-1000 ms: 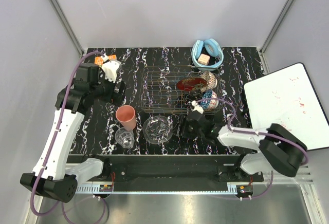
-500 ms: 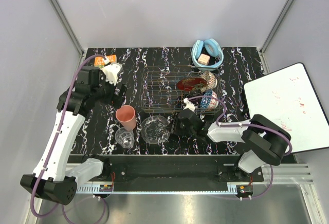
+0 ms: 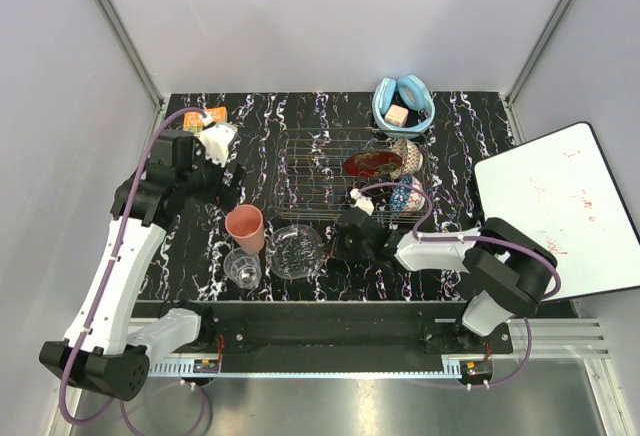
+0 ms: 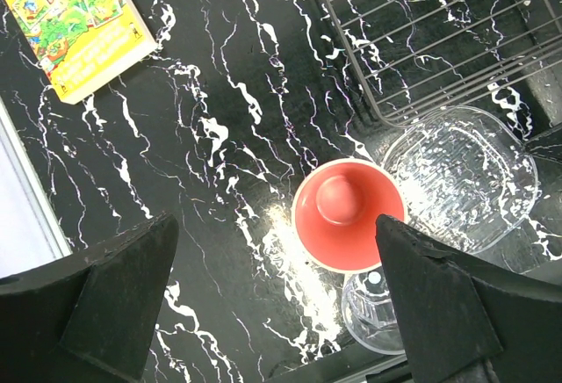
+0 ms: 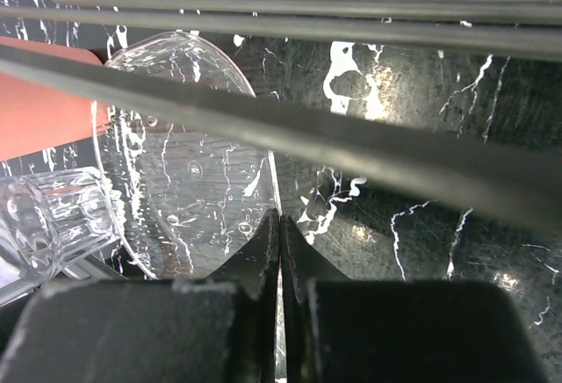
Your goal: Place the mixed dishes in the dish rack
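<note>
My right gripper (image 3: 335,246) is shut on the right rim of the clear glass dish (image 3: 293,252), just in front of the dish rack (image 3: 310,171). In the right wrist view the dish (image 5: 184,181) rim runs into the closed gripper (image 5: 280,225). The salmon-pink cup (image 3: 245,227) and the small glass tumbler (image 3: 242,268) stand left of the dish. The red floral plate (image 3: 372,164), beige bowl (image 3: 407,154) and blue patterned bowl (image 3: 405,194) sit at the rack's right end. My left gripper (image 4: 277,299) hangs open, high above the cup (image 4: 348,214).
Light-blue headphones (image 3: 403,104) lie behind the rack at the back right. An orange-green book (image 3: 205,114) lies at the back left. A whiteboard (image 3: 560,206) leans at the right edge. A rack wire (image 5: 351,141) crosses close above the right gripper.
My right gripper slid left to the glass dish and shut on its rim. The dish shifted left toward the cup. The left arm barely moved.
</note>
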`<state>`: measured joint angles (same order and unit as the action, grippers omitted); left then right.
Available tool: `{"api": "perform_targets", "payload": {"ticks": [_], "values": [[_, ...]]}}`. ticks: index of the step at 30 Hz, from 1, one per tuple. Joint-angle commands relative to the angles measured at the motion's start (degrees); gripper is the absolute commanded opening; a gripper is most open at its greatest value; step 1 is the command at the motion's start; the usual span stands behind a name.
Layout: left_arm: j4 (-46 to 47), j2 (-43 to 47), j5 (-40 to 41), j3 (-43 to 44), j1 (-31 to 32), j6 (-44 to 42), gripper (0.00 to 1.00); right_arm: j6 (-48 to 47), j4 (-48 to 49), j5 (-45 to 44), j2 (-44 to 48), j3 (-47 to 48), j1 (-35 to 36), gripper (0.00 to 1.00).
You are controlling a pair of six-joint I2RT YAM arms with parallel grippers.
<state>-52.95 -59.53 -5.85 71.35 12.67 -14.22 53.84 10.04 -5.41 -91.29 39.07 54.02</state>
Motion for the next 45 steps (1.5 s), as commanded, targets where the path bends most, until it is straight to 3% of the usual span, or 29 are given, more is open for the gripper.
{"api": "perform_targets", "payload": {"ticks": [1, 4, 5, 6, 11, 14, 22, 29, 40, 45], "values": [[2.41, 1.78, 1.28, -0.16, -0.36, -1.08, 0.99, 0.73, -4.95, 0.49, -0.82, 0.83, 0.83, 0.00], [2.41, 1.70, 1.01, 0.19, -0.36, -0.99, 0.99, 0.30, -4.59, 1.89, -1.87, 1.27, 0.82, 0.04], [2.50, 1.70, 1.10, 0.37, -0.36, -0.99, 0.99, 0.21, -4.68, 2.59, -2.75, 1.62, 0.91, 0.21], [2.41, 1.70, 1.10, 0.54, -0.36, -0.99, 0.99, 0.21, -4.94, 2.77, -3.19, 2.15, 0.83, 0.29], [2.41, 1.96, 1.45, 0.81, -0.36, -1.43, 0.99, -0.06, -6.08, 3.39, -5.22, 3.29, 0.82, 0.35], [2.41, 1.96, 1.63, 0.54, -0.36, -1.43, 0.99, -0.32, -6.53, 3.30, -5.83, 3.91, 0.83, 0.32], [2.59, 1.61, 1.80, 0.72, -0.36, -1.87, 0.99, -0.49, -7.14, 3.30, -6.36, 4.35, 0.83, 0.00], [2.59, 1.69, 2.16, 0.45, -0.36, -1.87, 0.99, -5.49, -12.13, 0.15, 0.04, 5.49, 2.92, 0.00], [2.59, 1.08, 0.84, 2.30, -0.36, -0.02, 0.99, -31.85, -24.00, -13.98, 26.93, 7.42, 6.71, 0.00], [2.41, 0.90, 1.10, 2.65, -0.36, 0.68, 0.99, -56.00, -24.99, -26.10, 33.89, 13.13, 6.80, 0.00]]}}
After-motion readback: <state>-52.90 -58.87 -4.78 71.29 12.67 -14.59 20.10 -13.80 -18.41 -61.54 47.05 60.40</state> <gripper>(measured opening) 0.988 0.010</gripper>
